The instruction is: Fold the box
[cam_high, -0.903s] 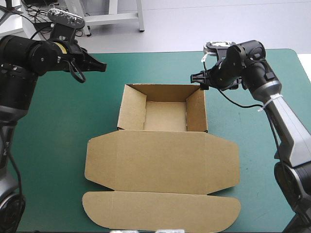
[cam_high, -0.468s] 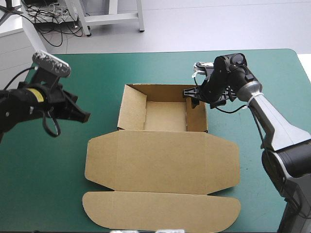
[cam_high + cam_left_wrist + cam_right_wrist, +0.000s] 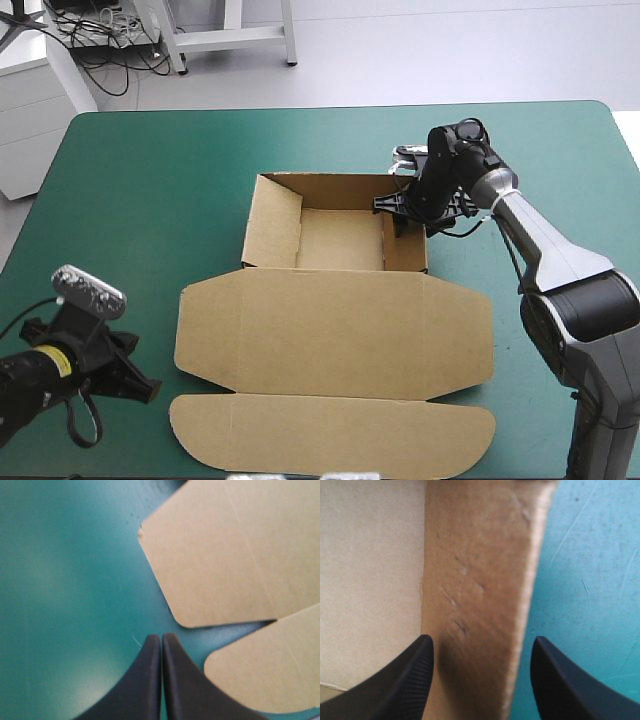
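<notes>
The brown box [image 3: 340, 240] stands as an open tray in the middle of the table, its lid [image 3: 335, 335] and tuck flap [image 3: 330, 437] lying flat toward the near edge. My right gripper [image 3: 394, 208] is at the far end of the tray's right wall. In the right wrist view it [image 3: 480, 647] is open, with that wall [image 3: 480, 575] between the two fingers, one inside the tray and one outside. My left gripper [image 3: 148, 388] is well above the cover near the front left, shut and empty. Its tip [image 3: 161, 639] points at the lid's rounded left corner [image 3: 225, 555].
Bare teal-green cover [image 3: 130, 200] lies to the left of the box and also to the right [image 3: 540, 150] beyond my right arm. The tuck flap's rounded end [image 3: 270, 675] sits just beside my left fingers.
My left arm swung from the table's far left down to the near left corner, staying shut. My right gripper moved in and down over the tray's right wall.
</notes>
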